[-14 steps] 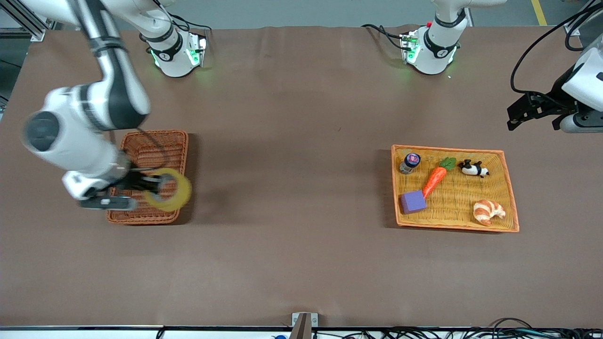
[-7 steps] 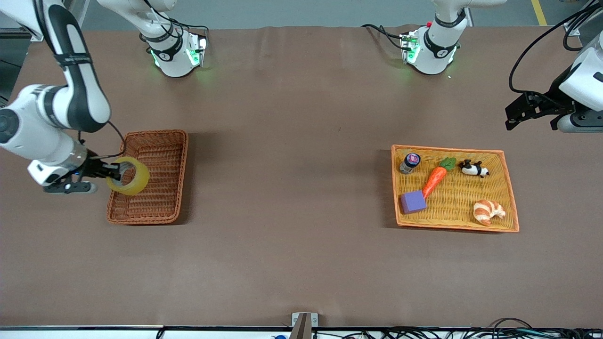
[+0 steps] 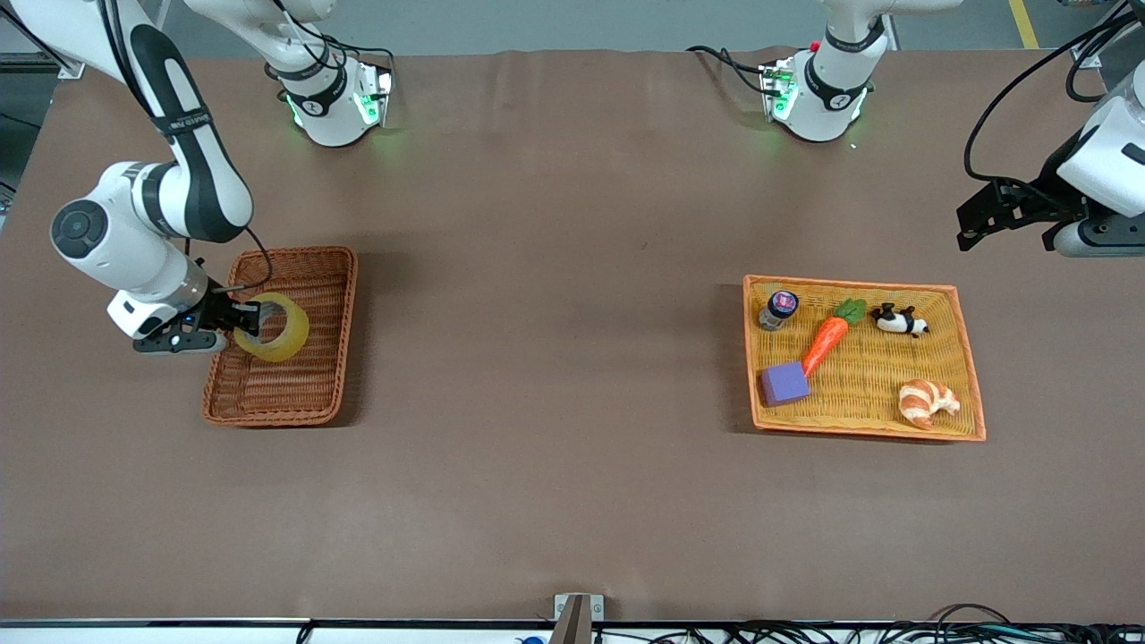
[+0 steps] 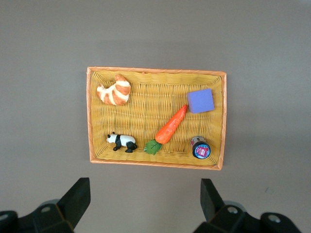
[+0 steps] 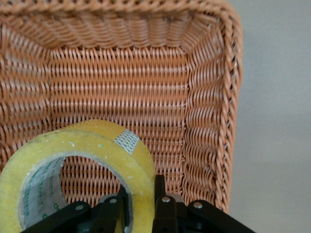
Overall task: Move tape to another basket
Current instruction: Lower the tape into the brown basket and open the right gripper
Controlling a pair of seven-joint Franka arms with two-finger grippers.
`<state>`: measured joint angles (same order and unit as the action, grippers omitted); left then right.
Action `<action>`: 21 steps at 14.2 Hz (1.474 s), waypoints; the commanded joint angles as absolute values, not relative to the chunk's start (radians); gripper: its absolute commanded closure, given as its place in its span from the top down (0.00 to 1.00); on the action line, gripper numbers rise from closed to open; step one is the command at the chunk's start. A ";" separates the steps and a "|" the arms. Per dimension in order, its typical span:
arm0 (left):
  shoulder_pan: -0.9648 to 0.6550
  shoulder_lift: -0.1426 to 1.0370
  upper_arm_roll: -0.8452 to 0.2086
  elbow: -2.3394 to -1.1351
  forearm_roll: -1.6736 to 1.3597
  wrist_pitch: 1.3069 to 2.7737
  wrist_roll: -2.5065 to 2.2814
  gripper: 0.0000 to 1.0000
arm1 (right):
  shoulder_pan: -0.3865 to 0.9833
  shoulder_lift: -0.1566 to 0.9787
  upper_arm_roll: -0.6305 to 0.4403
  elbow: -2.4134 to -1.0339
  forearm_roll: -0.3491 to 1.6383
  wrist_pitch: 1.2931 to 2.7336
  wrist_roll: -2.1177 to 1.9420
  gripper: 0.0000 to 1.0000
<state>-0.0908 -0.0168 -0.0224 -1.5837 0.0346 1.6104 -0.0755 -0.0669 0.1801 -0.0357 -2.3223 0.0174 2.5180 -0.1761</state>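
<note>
The tape point(image 3: 274, 327), a yellowish translucent roll with a grey core, hangs upright over the reddish-brown wicker basket point(image 3: 304, 394) at the right arm's end of the table. My right gripper point(image 3: 253, 319) is shut on the roll's wall, one finger inside the ring and one outside. The right wrist view shows the tape point(image 5: 92, 155), the gripper point(image 5: 142, 194) pinching it and the basket's woven floor point(image 5: 121, 82) below. My left gripper point(image 3: 971, 224) is open and empty, high over the bare table past the yellow tray; it also shows in the left wrist view point(image 4: 146, 199).
A flat yellow woven tray with an orange rim point(image 3: 968, 358) lies toward the left arm's end. It holds a carrot point(image 3: 827, 338), a purple block point(image 3: 784, 384), a croissant point(image 3: 927, 402), a panda figure point(image 3: 898, 319) and a small jar point(image 3: 778, 309).
My right gripper swung the tape from the basket's inner edge out past its outer side, then back over the basket's middle. The left arm barely moved.
</note>
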 commanded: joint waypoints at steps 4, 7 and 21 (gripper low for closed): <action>-0.087 -0.031 -0.026 -1.575 0.052 1.601 -0.064 1.00 | -0.077 0.207 -0.029 -2.364 0.012 2.577 -0.202 0.05; -0.095 -0.028 -0.028 -1.568 0.048 1.603 -0.061 1.00 | -0.084 0.248 -0.029 -2.362 0.012 2.614 -0.216 0.17; -0.098 -0.028 -0.040 -1.568 0.040 1.605 -0.060 1.00 | -0.074 0.097 -0.026 -1.717 -0.008 1.744 -0.082 1.00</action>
